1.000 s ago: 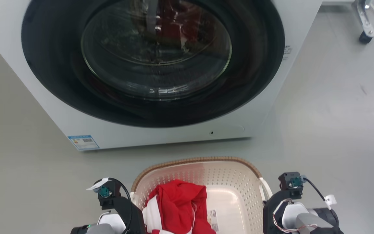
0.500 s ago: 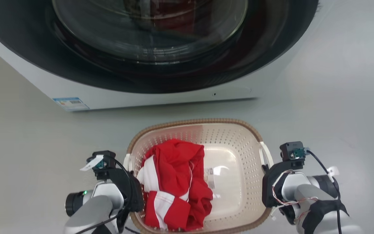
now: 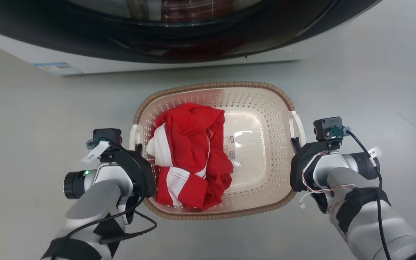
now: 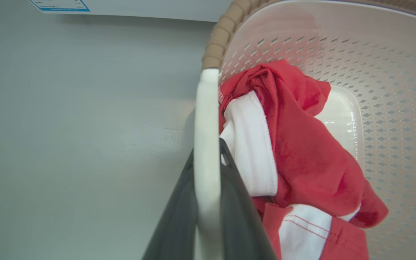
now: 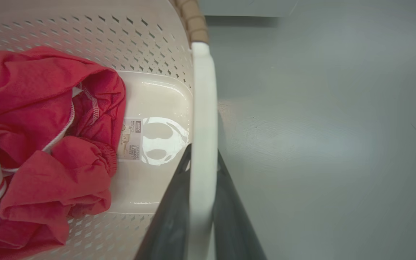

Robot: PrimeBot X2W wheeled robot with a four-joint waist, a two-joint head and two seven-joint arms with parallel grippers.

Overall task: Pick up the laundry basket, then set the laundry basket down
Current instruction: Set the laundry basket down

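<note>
Clamping one white side handle [image 4: 206, 119] each, left gripper [image 3: 139, 148] and right gripper [image 3: 294, 141] on the laundry basket [image 3: 258, 94].

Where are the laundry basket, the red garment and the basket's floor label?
laundry basket [image 3: 222, 85], head view, on its far brown rim.
red garment [image 3: 190, 144], head view, middle of the crumpled red cloth.
label [image 5: 133, 139], right wrist view, centre of the sticker on the basket floor.

Head camera looks down; both close wrist cameras apparently share the laundry basket [image 3: 262, 108].
</note>
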